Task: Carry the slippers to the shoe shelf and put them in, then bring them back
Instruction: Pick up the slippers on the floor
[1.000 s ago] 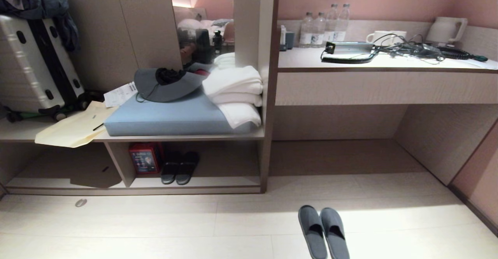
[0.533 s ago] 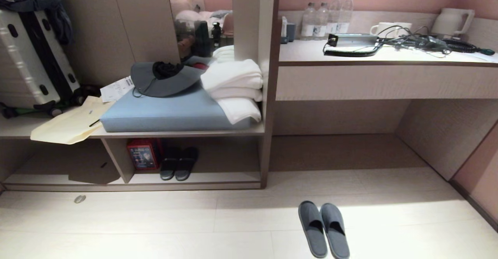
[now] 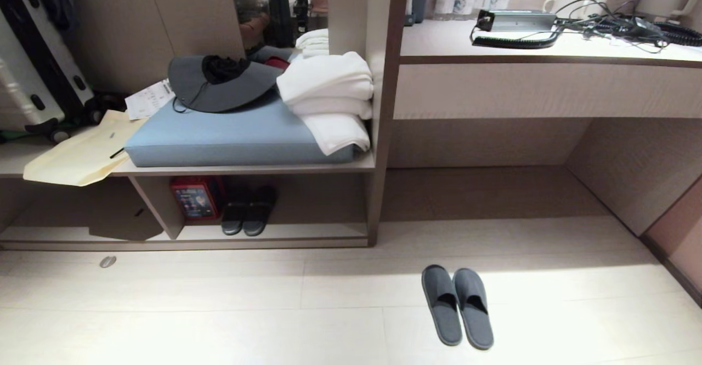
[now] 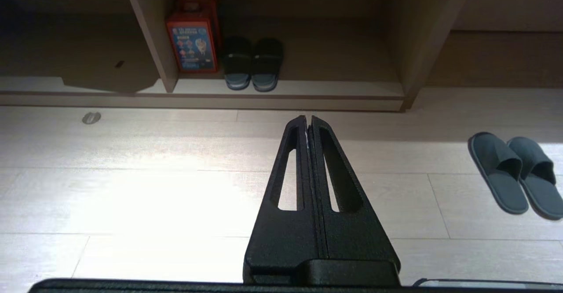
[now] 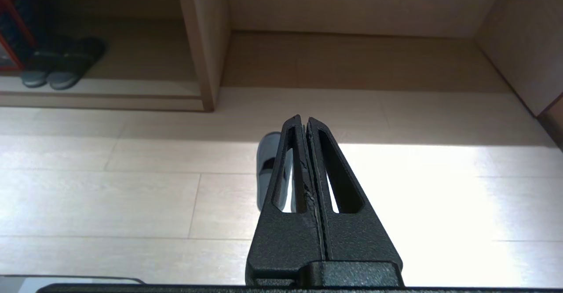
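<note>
A: Two slippers on the pale floor — one grey-blue pair, side by side and touching, toes toward the furniture, out in front of the desk counter.

B: And the shoe shelf? Off to the left, well apart from them. Two open bays split by one upright divider.

A: Right bay holds one red box and one pair of black sandals — two of them, just beside the box.

B: Grippers?

A: Neither shows from the head camera. From the wrists, the left gripper hangs above bare floor, fingers pressed together, grasping nothing. The right gripper likewise — clenched and empty, one slipper showing behind it.

B: Up top?

A: One blue cushion, one grey hat, one stack of white towels, two mugs on the counter.
</note>
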